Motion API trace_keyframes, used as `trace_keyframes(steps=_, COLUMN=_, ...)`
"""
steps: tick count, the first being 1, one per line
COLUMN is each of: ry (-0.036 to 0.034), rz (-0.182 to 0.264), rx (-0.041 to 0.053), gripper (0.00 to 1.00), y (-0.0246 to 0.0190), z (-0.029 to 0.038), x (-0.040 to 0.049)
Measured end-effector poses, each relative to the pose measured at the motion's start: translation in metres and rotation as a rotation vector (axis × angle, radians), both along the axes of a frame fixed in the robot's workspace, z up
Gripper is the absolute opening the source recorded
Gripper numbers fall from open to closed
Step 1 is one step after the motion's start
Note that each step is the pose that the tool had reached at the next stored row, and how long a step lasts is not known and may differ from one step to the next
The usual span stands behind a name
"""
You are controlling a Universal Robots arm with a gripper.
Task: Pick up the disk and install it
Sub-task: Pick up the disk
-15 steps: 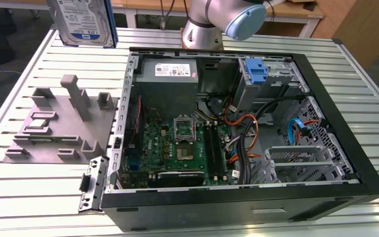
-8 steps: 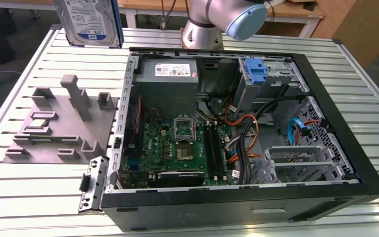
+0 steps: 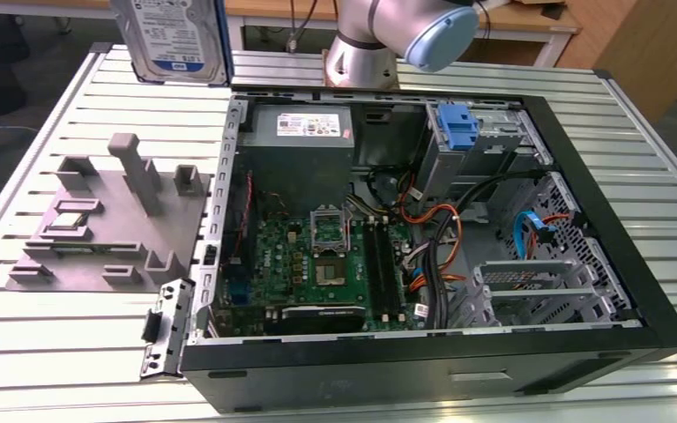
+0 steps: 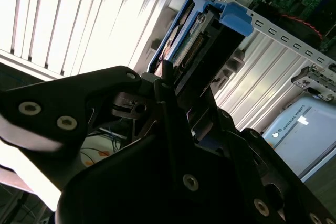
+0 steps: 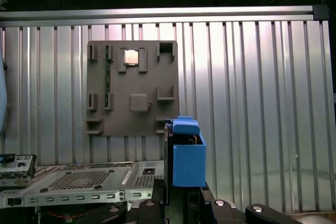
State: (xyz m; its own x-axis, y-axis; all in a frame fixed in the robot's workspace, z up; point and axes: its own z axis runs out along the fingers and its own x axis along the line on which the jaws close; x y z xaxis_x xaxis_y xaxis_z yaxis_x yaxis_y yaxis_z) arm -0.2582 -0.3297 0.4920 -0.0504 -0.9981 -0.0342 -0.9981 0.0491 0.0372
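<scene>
Item 1, gripper: the black gripper [image 4: 176, 85] is clamped on the disk, its jaws bearing on the drive's two broad faces as seen in the second wrist view.

Item 2, task object: the flat rectangular silver-metal disk [image 3: 174, 40], with a blue-and-white label and blue plastic rails, stands upright at the exterior view's upper left. Its label faces the camera. It sits outside the case, beside the case's far corner on the exterior view's left and beyond the fixture plate. I cannot tell from that view whether its lower edge is clear of the surface. In the first wrist view the disk [image 5: 188, 163] appears edge-on, blue rail end foremost.

Item 3, surroundings: the slatted aluminium table [image 3: 33, 132] carries an open black computer case [image 3: 433, 374] lying on its side. Inside are a green motherboard [image 3: 315, 264], a grey power-supply box [image 3: 303, 132] with a white sticker, and a bare blue plastic bracket [image 3: 457, 123] at the far drive bay. A grey moulded fixture plate [image 3: 92, 238] lies on the table to the exterior view's left of the case, with a small square silver chip [image 5: 130, 57] seated in one recess.

Item 4, arm: the silver arm [image 3: 374, 40] with a pale blue joint cap stands behind the case.
</scene>
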Motion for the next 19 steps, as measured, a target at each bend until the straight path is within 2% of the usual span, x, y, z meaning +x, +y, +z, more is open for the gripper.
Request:
trace_keyframes(steps=10, ry=0.0, rz=0.0, rx=-0.0001, gripper=0.35, y=0.0005, z=-0.0003, x=0.0189)
trace_keyframes(steps=19, ry=0.0, rz=0.0, rx=0.0, gripper=0.35, y=0.0006, z=-0.0004, x=0.0237)
